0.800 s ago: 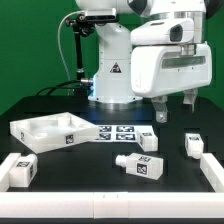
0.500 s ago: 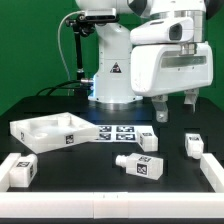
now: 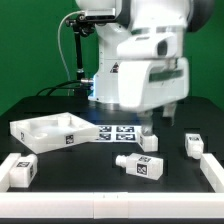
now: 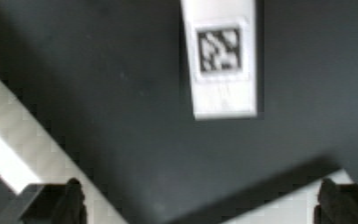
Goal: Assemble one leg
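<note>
Gripper (image 3: 158,118) hangs above the tabletop (image 3: 90,168) around mid-depth, a bit toward the exterior view's right edge. The arm is motion-blurred in the exterior view. The claw is apart and holds nothing. In the wrist view both fingertips (image 4: 51,200) sit at opposite sides of the frame with black table and parts of white pieces between them.

The leg (image 3: 148,139) is right below and in front of the gripper, at the marker board's (image 3: 118,131) exterior-right end. Can't tell if it overlaps the board. The wrist view shows 1 white leg (image 4: 224,62) lying flat with 1 tag face-up, well ahead of the fingers and not between them. It's probably the same leg, but I can't confirm that. The pale strip at the side of the wrist view looks like part of the white rail.

Other parts:
- 2nd leg (image 3: 140,166) lies on its side near the middle of the near edge, tag facing the camera.
- 3rd leg (image 3: 194,145) is near the exterior-right edge, well apart from the gripper.
- 4th leg (image 3: 20,170) is at the near exterior-left corner, against the white rail (image 3: 110,203) that borders the near edge.
- Square panel (image 3: 30,128) is on the exterior-left side and lies flat, just beside the marker board's exterior-left end.
</note>
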`<state>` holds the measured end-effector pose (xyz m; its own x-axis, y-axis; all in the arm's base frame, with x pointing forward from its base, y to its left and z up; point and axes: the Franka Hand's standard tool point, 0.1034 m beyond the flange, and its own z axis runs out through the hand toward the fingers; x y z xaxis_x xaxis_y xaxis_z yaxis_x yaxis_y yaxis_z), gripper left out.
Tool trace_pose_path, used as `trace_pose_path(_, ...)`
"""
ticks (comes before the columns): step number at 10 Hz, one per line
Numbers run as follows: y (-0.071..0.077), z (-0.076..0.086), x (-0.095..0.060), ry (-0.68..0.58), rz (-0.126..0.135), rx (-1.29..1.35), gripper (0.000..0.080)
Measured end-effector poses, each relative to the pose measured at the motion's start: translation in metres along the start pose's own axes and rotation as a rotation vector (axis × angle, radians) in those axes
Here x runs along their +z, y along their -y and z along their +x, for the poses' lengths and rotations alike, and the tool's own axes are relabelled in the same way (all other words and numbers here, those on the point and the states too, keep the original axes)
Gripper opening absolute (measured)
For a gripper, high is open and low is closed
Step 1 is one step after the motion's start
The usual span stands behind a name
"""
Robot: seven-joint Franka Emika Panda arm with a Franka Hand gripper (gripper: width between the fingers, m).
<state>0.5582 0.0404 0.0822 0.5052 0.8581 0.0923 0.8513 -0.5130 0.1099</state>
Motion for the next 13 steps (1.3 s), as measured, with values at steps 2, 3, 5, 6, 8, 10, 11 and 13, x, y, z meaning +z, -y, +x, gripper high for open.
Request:
trace_pose_path(2,-0.002,-0.013,0.013,-0.001,0.005,-0.039,0.0650)
trace_pose_path(3,-0.002,-0.012,0.012,-0.003,0.002,-0.041,0.0650)
trace_pose_path(5,-0.001,-0.013,0.015,-0.001,0.006,-0.039,0.0650)
trace_pose_path(6,0.005,-0.017,0.028,0.004,0.019,-0.036,0.0650)
trace_pose_path(8,0.017,-0.026,0.058,0.009,0.041,-0.028,0.0650)
trace_pose_path(10,0.023,-0.033,0.070,0.016,0.057,-0.020,0.0650)
trace_pose_path(11,0.022,-0.034,0.071,0.010,0.050,-0.017,0.0565)
trace_pose_path(13,0.022,-0.034,0.071,0.011,0.051,-0.018,0.0428)
